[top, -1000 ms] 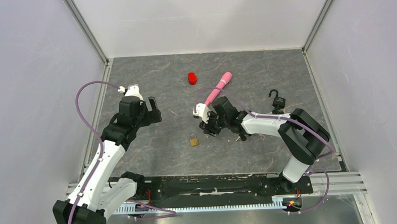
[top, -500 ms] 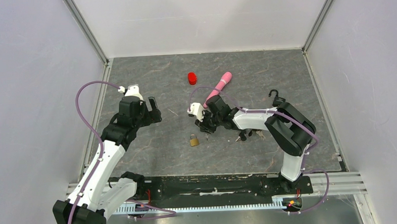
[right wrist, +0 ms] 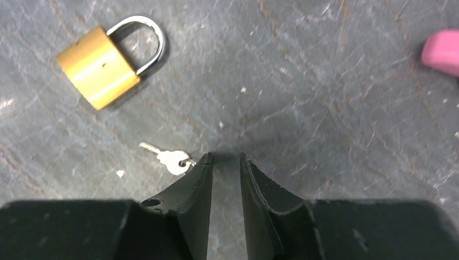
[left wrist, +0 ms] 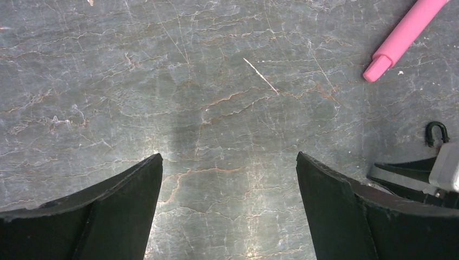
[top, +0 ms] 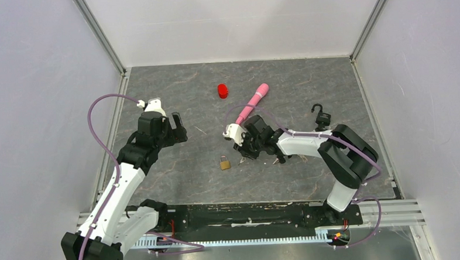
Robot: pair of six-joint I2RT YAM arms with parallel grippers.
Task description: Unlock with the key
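Right arm: drawn back a little toward its base since the earlier frame, and its right hand [right wrist: 224,157] has narrowed.
Left hand [left wrist: 227,157]: released wide, grasping nothing, hovering over bare desk [left wrist: 216,81], well apart from the lock.
Right hand: nearly clenched; a slim gap remains and nothing sits in it.
Padlock [right wrist: 97,67]: brass, lying flat with the shackle closed, near the right hand. Judged compact, rigid and smooth. It is likely to slide when pushed, so brace it by the body sides.
Key [right wrist: 172,160]: flat on the desk between padlock and right hand, its head just beside the outside of one finger [right wrist: 197,176], not gripped. Judged light, thin, stiff and slippery. Pinch the round head and leave the blade free.
Keyway: not visible in any view. The key is only a small glint from above, and whether the finger truly touches it cannot be told.
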